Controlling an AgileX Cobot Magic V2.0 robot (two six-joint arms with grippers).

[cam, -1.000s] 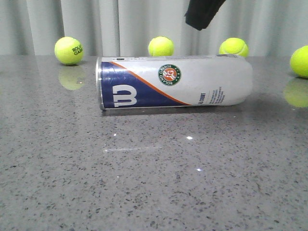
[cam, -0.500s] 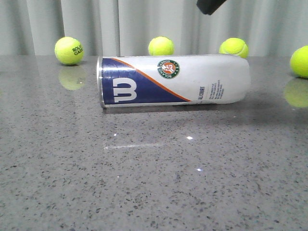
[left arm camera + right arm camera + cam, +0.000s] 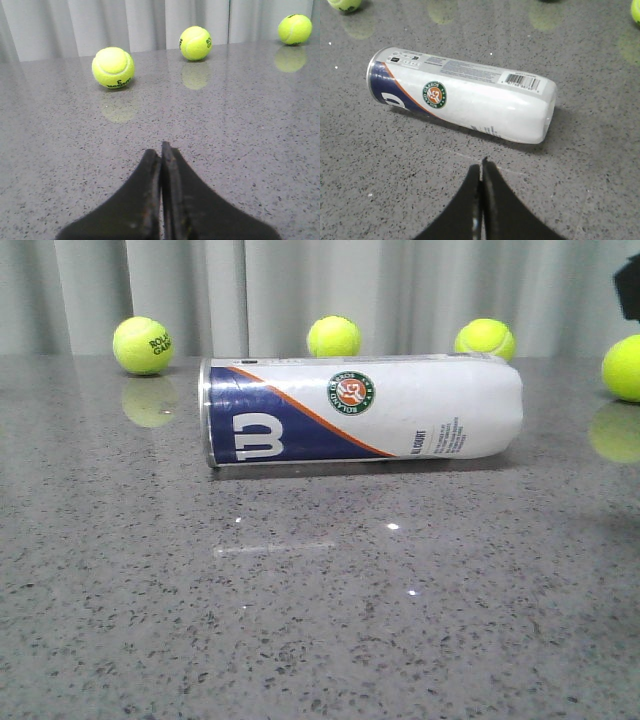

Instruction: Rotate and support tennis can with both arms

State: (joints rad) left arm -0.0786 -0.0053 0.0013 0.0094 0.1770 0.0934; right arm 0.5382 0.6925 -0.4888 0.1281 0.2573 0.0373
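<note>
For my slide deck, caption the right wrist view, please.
Shut right gripper hovers above a Wilson Roland Garros tennis can lying sideways on the table.

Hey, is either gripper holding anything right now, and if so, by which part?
Nothing is held. The left gripper and right gripper are both shut on nothing, and the tennis can lies on its side, untouched.

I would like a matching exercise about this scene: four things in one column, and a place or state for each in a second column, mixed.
Things:
1. tennis can
2. left claw
3. Roland Garros badge
4. barcode

Descriptions:
A. round, on the can's white part, near the orange stripe
B. lying on its side on the grey table
C. shut, over bare table, with tennis balls ahead
D. near the can's rounded white end

Pairs: 1-B, 2-C, 3-A, 4-D
</note>
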